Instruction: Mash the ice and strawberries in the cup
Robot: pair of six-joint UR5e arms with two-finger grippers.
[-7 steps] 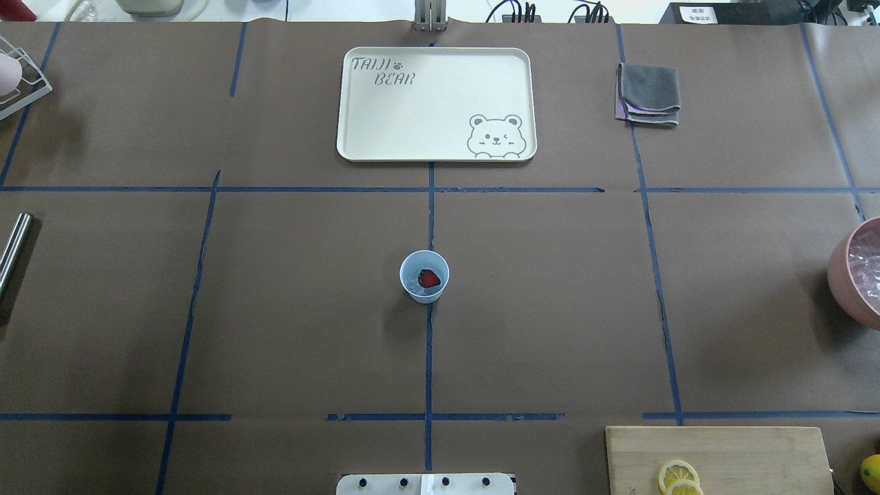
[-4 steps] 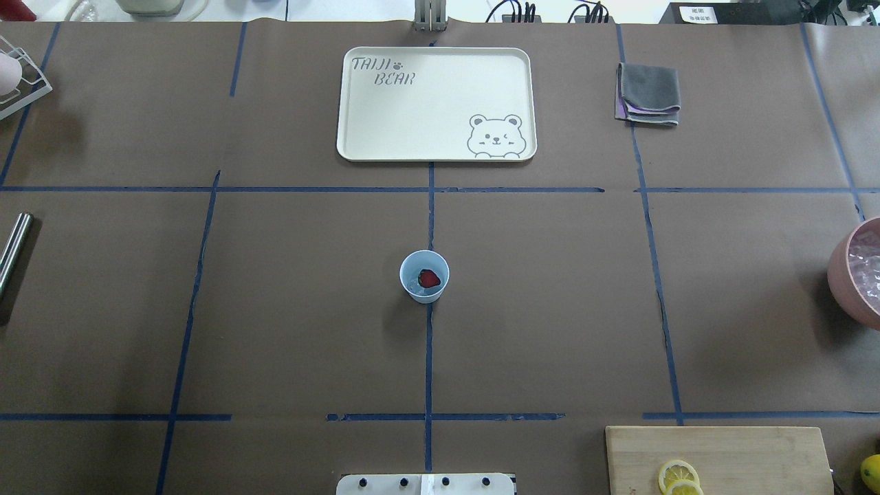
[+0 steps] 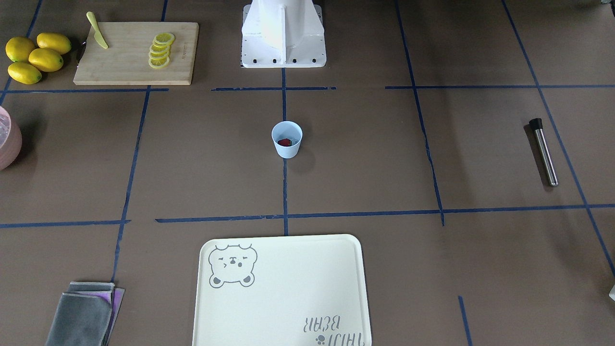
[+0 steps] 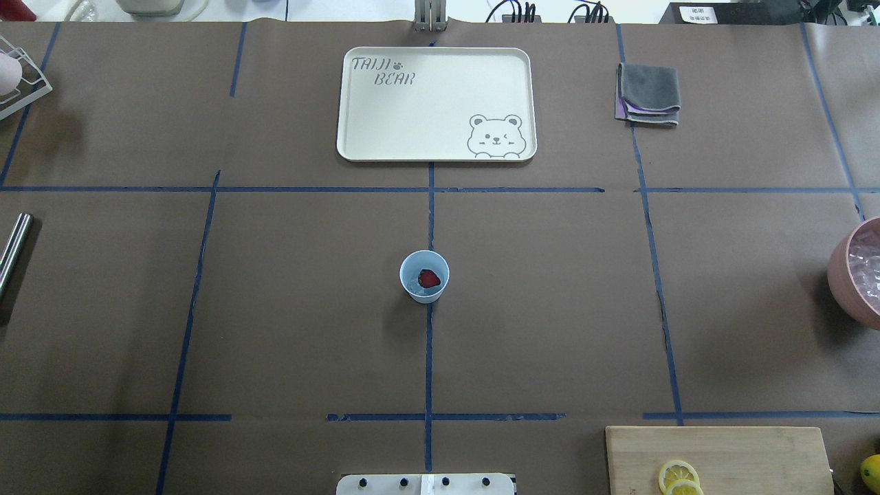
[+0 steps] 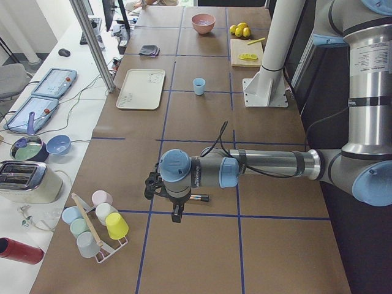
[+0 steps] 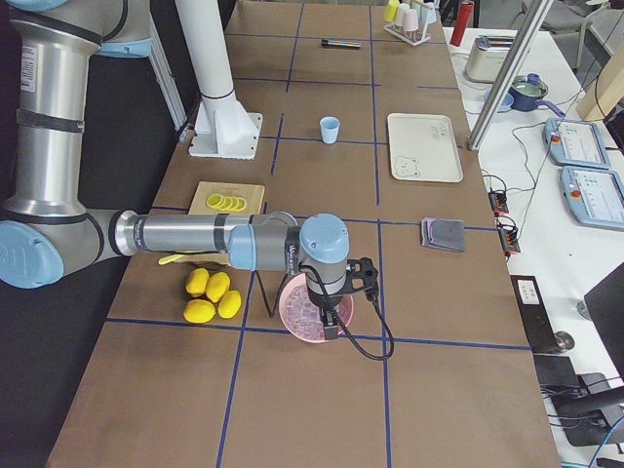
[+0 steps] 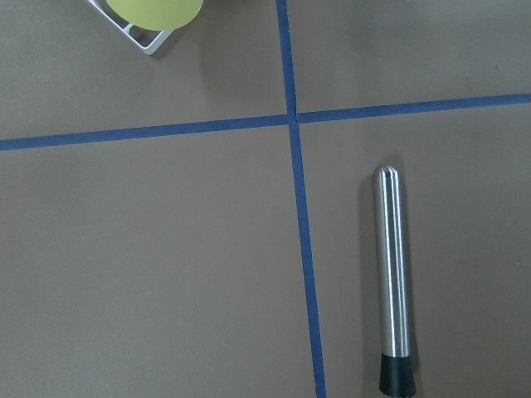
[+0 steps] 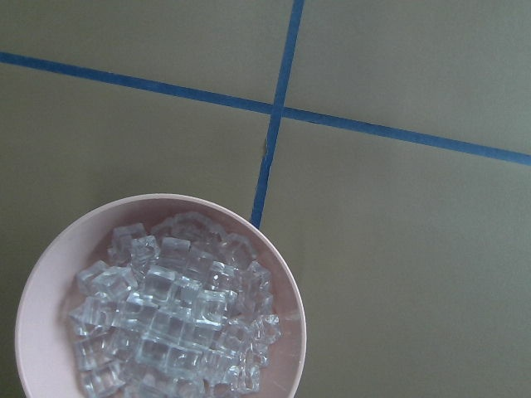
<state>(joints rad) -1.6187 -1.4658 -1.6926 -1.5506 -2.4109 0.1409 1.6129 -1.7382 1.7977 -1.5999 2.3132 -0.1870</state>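
strawberry (image 4: 429,278) in cup (image 4: 424,292), tray (image 4: 436,151) beyond

The cup (image 4: 425,297) is a small, light blue plastic vessel with no handle, tapered toward the base. It stands upright with its mouth open at the centre of the table (image 4: 550,309), on the blue tape line (image 4: 428,357) that runs from near to far. One strawberry piece (image 4: 429,278), small and dark red, lies inside the cup, right of centre in the overhead view. The ice (image 4: 414,283) is faint: pale translucent chunks at the cup's bottom, left of the strawberry piece. The number of chunks cannot be determined.
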